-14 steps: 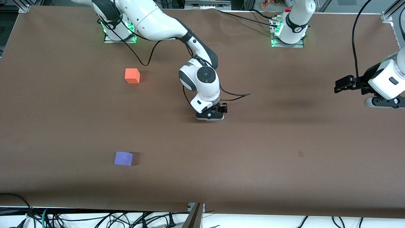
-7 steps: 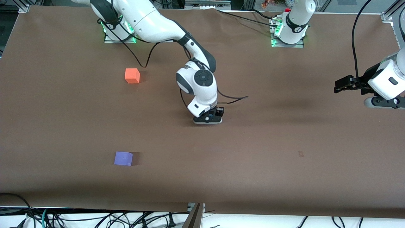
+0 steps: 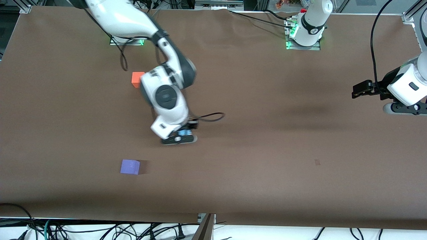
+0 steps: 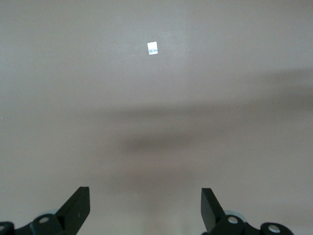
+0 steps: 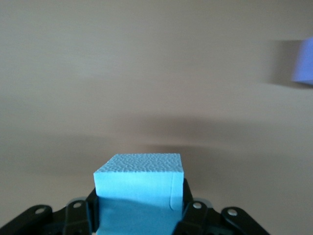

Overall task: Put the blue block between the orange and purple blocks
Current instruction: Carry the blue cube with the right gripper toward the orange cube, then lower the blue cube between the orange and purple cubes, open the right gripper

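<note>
My right gripper (image 3: 180,137) is shut on the blue block (image 5: 139,193) and holds it above the table, over the stretch between the other two cubes and a little toward the left arm's end. Only a sliver of the blue block (image 3: 184,133) shows in the front view. The orange block (image 3: 135,79) sits on the table, partly hidden by the right arm. The purple block (image 3: 130,166) sits nearer to the front camera and shows blurred in the right wrist view (image 5: 303,61). My left gripper (image 3: 358,90) is open and empty and waits above the left arm's end of the table; its jaws also show in the left wrist view (image 4: 145,208).
A brown cloth covers the table (image 3: 283,140). A small pale mark (image 3: 317,162) lies on the cloth toward the left arm's end, and shows in the left wrist view (image 4: 152,48). Cables (image 3: 100,230) hang past the table's front edge.
My right arm has swung with the blue block from the table's middle toward the right arm's end, now covering part of the orange block. The left arm has not moved.
</note>
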Action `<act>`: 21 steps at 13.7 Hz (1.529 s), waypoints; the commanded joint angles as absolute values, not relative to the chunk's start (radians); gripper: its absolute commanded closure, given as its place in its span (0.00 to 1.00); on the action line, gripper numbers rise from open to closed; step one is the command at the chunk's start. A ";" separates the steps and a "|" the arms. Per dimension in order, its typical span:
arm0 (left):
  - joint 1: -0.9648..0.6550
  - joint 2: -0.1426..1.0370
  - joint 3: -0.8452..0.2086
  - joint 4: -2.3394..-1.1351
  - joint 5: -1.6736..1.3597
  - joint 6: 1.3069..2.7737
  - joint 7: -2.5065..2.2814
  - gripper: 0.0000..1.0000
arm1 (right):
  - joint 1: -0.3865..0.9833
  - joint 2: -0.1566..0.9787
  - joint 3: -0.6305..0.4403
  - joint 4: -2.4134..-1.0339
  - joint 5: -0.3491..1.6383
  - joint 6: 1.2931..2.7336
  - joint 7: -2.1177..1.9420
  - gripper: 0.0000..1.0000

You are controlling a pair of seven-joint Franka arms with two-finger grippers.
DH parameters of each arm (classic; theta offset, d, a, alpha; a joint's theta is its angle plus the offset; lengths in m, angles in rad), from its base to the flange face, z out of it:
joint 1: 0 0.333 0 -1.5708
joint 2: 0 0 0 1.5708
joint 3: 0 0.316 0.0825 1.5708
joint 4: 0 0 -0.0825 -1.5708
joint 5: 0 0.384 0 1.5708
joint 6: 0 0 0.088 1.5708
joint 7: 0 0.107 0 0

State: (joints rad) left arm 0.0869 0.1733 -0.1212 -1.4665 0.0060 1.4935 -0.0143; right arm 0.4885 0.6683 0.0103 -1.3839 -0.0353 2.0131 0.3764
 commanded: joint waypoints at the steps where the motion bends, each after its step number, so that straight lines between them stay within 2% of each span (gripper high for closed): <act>1: 0.092 0.183 -0.123 -1.442 -0.011 1.480 0.006 0.00 | 0.364 0.510 0.026 -1.688 -0.002 2.113 0.209 0.74; 4: 0.092 0.183 -0.123 -1.442 -0.011 1.480 0.006 0.00 | 0.278 0.424 0.026 -1.940 0.011 2.313 0.077 0.74; 6: 0.092 0.184 -0.123 -1.442 -0.011 1.480 0.006 0.00 | 0.247 0.420 0.025 -2.017 0.011 2.406 0.025 0.74; 11: 0.092 0.184 -0.123 -1.442 -0.011 1.480 0.006 0.00 | 0.222 0.420 0.017 -2.072 0.050 2.439 0.047 0.74; 14: 0.092 0.187 -0.123 -1.442 -0.011 1.480 0.006 0.00 | 0.222 0.420 0.014 -2.072 0.118 2.434 0.104 0.74; 21: 0.092 0.196 -0.124 -1.424 -0.012 1.480 0.006 0.00 | 0.225 0.420 0.020 -2.075 0.120 2.445 0.308 0.74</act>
State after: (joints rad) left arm 0.0870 0.1793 -0.1213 -1.4579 0.0059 1.4936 -0.0142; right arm 0.2296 0.4583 0.0120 -2.0317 0.1031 2.4247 0.2790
